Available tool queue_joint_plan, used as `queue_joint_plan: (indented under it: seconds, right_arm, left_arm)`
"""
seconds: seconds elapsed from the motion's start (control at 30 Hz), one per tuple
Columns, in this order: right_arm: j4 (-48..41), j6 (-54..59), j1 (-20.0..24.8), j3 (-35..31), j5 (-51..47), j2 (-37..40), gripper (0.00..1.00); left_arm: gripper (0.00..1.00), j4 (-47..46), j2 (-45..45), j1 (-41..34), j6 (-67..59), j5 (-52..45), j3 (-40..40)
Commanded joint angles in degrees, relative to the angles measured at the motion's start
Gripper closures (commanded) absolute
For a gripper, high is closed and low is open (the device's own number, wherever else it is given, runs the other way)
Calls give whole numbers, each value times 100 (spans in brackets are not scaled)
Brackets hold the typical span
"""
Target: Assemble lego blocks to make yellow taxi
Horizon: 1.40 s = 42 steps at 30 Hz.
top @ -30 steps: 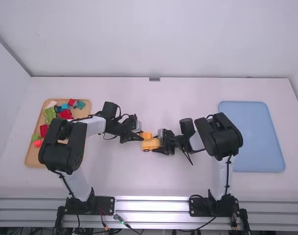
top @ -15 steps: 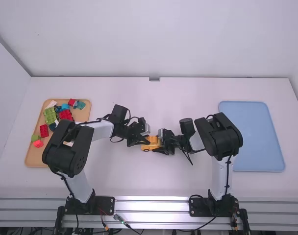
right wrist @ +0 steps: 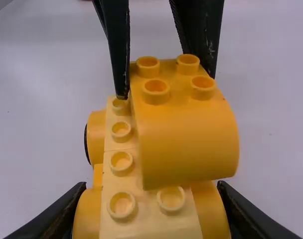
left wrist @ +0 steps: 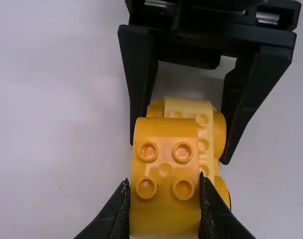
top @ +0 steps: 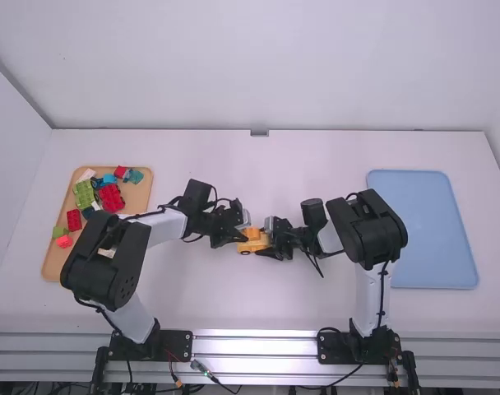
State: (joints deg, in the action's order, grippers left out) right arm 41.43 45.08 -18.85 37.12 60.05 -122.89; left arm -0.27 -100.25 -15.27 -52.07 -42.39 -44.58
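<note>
In the high view my left gripper (top: 240, 235) meets my right gripper (top: 270, 241) at the yellow car base (top: 248, 247) near the table's middle. In the left wrist view my left gripper (left wrist: 165, 209) is shut on a curved yellow block (left wrist: 165, 172) with four studs. That block overlaps the car base (left wrist: 204, 144), shifted to one side of its studs. From the right wrist view, my right gripper (right wrist: 151, 214) is shut on the car base (right wrist: 121, 179), while the curved block (right wrist: 189, 134) sits over it off-centre and slightly turned. Whether their studs engage I cannot tell.
A wooden tray (top: 56, 267) at the left holds several red, green, blue and teal blocks (top: 110, 196). A blue tray (top: 423, 230) lies at the right. Both grippers are very close together over the white table (top: 258, 304).
My left gripper has moved right with the curved yellow block, now over the car base, with a slight shift back lately. The right arm has stayed still.
</note>
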Motion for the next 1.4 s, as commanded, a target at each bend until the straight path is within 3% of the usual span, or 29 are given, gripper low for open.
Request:
queue_joint_plan:
  seconds: [0.0, 0.17, 0.43, 0.73, 1.03, 1.37]
  right_arm:
    - [-7, -28, 2, 42, -179, -46, 48]
    - [-2, -28, -20, 44, -179, -46, 47]
    - [-7, -31, -15, 44, -179, -46, 47]
    - [-4, -28, -17, 44, -181, -46, 47]
    - [-7, -31, -17, 44, -181, -46, 47]
    - [-4, -28, -22, 44, -170, -46, 47]
  left_arm:
    - [98, 81, 61, 28, -151, -225, 238]
    - [98, 343, 61, -15, -323, -586, 404]
    - [98, 369, 92, 39, 103, -352, 291]
    - [98, -299, 525, 7, -179, -439, 83]
    - [98, 579, 485, 4, -129, -608, 603]
    - [98, 660, 262, 35, -4, -463, 553]
